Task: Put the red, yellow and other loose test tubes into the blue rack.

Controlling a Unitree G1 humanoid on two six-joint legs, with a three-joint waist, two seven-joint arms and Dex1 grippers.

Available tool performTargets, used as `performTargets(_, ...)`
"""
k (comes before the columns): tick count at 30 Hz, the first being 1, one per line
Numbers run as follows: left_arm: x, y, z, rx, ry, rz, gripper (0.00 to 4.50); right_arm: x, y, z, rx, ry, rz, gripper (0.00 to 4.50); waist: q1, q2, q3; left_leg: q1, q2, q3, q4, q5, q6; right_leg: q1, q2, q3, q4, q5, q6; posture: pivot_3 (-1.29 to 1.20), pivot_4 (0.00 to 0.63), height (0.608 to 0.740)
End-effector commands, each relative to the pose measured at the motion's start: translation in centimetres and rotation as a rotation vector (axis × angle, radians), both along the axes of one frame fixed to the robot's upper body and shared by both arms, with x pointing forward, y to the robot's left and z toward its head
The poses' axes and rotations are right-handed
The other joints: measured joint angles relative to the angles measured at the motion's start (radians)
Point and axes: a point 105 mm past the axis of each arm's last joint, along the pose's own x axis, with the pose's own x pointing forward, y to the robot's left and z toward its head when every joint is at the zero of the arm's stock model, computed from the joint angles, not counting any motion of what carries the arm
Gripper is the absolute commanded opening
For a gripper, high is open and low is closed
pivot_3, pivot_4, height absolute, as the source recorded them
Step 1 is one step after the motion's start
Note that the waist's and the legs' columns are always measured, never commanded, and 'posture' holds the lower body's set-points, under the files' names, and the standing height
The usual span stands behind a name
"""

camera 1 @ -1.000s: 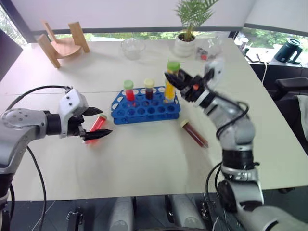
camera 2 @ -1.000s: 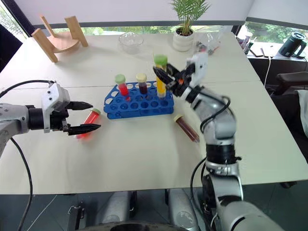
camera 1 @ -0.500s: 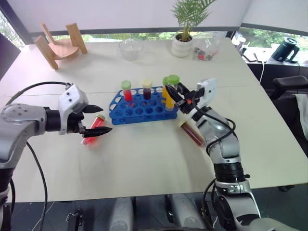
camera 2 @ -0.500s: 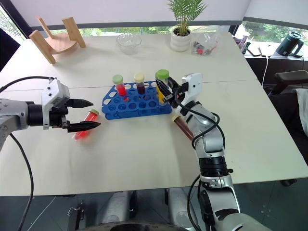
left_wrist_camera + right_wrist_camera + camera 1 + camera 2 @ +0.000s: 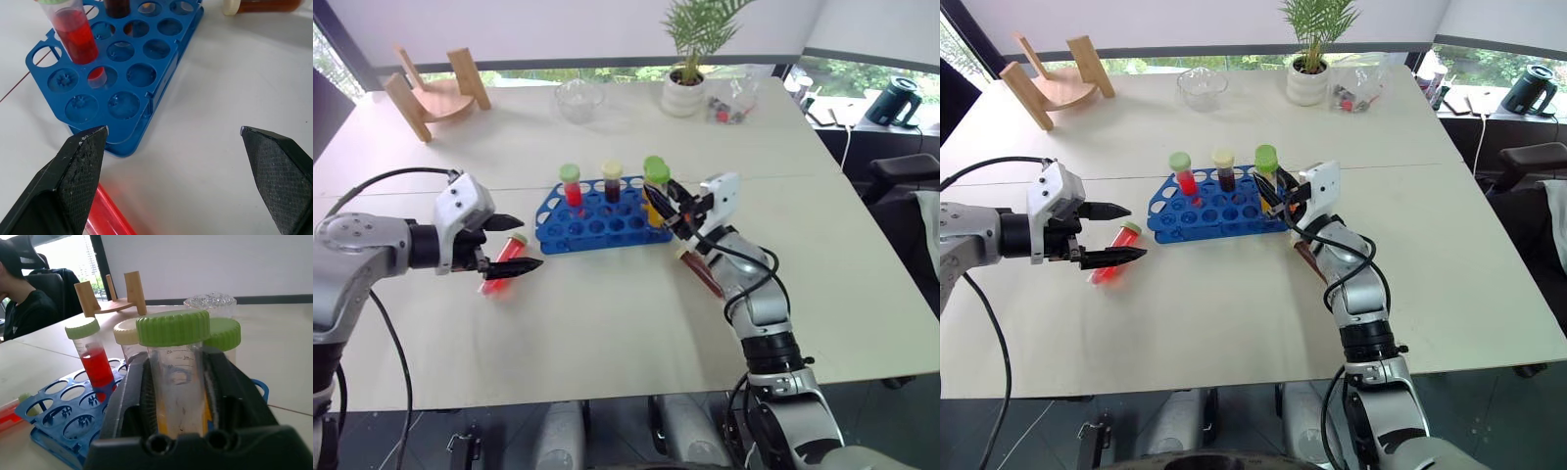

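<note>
Left eye view: right fingers (image 5: 658, 201) around yellow tube (image 5: 655, 188) in blue rack (image 5: 597, 221); left fingers (image 5: 512, 245) apart.

No legible text — none anywhere

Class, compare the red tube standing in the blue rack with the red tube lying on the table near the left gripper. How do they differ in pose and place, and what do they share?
The red tube in the rack stands upright in a hole of the blue rack; the red tube on the table lies on its side. The racked one is apart from both grippers; the lying one sits below the open fingers of the left gripper. Both hold red liquid and have green caps.
</note>
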Motion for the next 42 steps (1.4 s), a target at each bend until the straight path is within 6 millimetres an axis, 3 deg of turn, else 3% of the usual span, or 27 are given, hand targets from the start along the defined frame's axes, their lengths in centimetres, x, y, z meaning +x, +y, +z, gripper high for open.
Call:
performTargets(1, 0.0, -0.3, 1.0, -0.003, -0.042, -0.015, 4.5, -1.1, 0.4, 1.4, 0.005, -0.046, 0.038, 3.38, 0.0, 0.0, 0.0, 0.0, 0.0, 0.0, 0.0, 0.0, 0.0, 0.0, 0.0, 0.0, 0.0, 0.0, 0.0, 0.0, 0.15, 0.74)
performTargets(2, 0.1, -0.3, 1.0, -0.007, -0.045, -0.019, 4.5, -1.3, 0.2, 1.9, -0.006, -0.055, 0.039, 3.86, 0.0, 0.0, 0.0, 0.0, 0.0, 0.0, 0.0, 0.0, 0.0, 0.0, 0.0, 0.0, 0.0, 0.0, 0.0, 0.0, 0.15, 0.74)
performTargets(8, 0.0, -1.8, 1.3, -0.032, -0.056, -0.089, 4.5, -2.8, -3.1, 5.1, -0.169, -0.032, 0.122, 3.86, 0.005, 0.0, 0.0, 0.0, -0.001, 0.0, 0.001, 0.0, 0.0, 0.001, -0.001, 0.0, 0.0, 0.0, 0.0, 0.0, 0.15, 0.74)
performTargets(12, -1.4, -2.9, 1.4, 0.041, -0.065, -0.199, 4.5, -4.1, -6.8, 3.4, -0.531, 0.296, 0.243, 3.86, 0.006, 0.0, 0.0, 0.0, -0.001, 0.0, 0.001, 0.0, 0.0, 0.001, -0.001, 0.0, -0.001, 0.0, 0.0, 0.0, 0.15, 0.74)
performTargets(14, -1.9, -3.3, 1.4, 0.115, -0.095, -0.243, 4.5, -4.7, -7.9, 2.3, -0.587, 0.546, 0.268, 3.86, 0.001, 0.0, 0.0, 0.0, 0.0, 0.0, 0.001, 0.0, 0.0, 0.001, 0.0, 0.0, -0.001, 0.0, 0.0, 0.0, 0.15, 0.74)
performTargets(16, -2.3, -3.9, 1.5, 0.184, -0.141, -0.282, 4.5, -5.1, -7.8, 1.7, -0.599, 0.735, 0.294, 3.86, -0.01, 0.0, 0.0, 0.004, 0.001, 0.002, -0.001, 0.0, 0.001, 0.002, 0.001, 0.002, -0.001, -0.001, -0.002, 0.0, 0.15, 0.74)
performTargets(20, -2.8, -4.8, 1.1, 0.26, -0.185, -0.32, 4.5, -5.1, -6.6, 1.1, -0.656, 0.889, 0.308, 3.86, -0.022, 0.0, 0.0, 0.005, 0.001, 0.002, -0.001, 0.0, 0.001, 0.003, 0.002, 0.002, 0.0, -0.002, -0.003, 0.0, 0.15, 0.74)
performTargets(27, -3.4, -6.2, 0.3, 0.204, -0.188, -0.313, 4.5, -4.0, -6.3, -2.0, -0.78, 0.97, 0.249, 3.86, -0.012, 0.0, 0.0, 0.003, 0.0, 0.002, 0.0, -0.002, 0.003, 0.002, 0.0, 0.002, -0.001, -0.002, -0.002, 0.0, 0.15, 0.74)
performTargets(32, -3.0, -6.3, -0.5, 0.187, -0.186, -0.275, 4.5, -2.0, -6.4, -3.9, -0.831, 0.981, 0.189, 3.86, -0.02, -0.002, -0.001, 0.004, 0.0, 0.002, 0.001, -0.002, 0.003, 0.003, 0.0, 0.002, -0.001, -0.002, -0.002, 0.0, 0.15, 0.74)
performTargets(35, -2.5, -5.9, -0.6, 0.179, -0.187, -0.261, 4.5, -0.8, -6.5, -4.4, -0.869, 0.95, 0.152, 2.95, -0.023, -0.004, -0.002, 0.006, 0.001, 0.002, 0.001, -0.002, 0.003, 0.005, 0.0, 0.002, -0.001, -0.002, -0.002, 0.0, 0.15, 0.74)
performTargets(39, -2.0, -5.8, -0.7, 0.182, -0.19, -0.254, 4.5, -0.6, -6.7, -5.1, -0.906, 0.942, 0.161, 0.99, -0.023, -0.006, -0.003, 0.008, 0.001, 0.002, 0.002, -0.002, 0.003, 0.007, 0.001, 0.002, -0.001, -0.002, -0.002, 0.0, 0.15, 0.74)
performTargets(42, -1.9, -5.8, -0.8, 0.179, -0.188, -0.256, 4.5, -1.2, -7.2, -5.2, -0.911, 0.949, 0.192, 0.85, -0.023, -0.008, -0.005, 0.008, 0.001, 0.002, 0.002, -0.002, 0.003, 0.008, 0.001, 0.002, -0.001, -0.002, -0.002, 0.0, 0.15, 0.74)
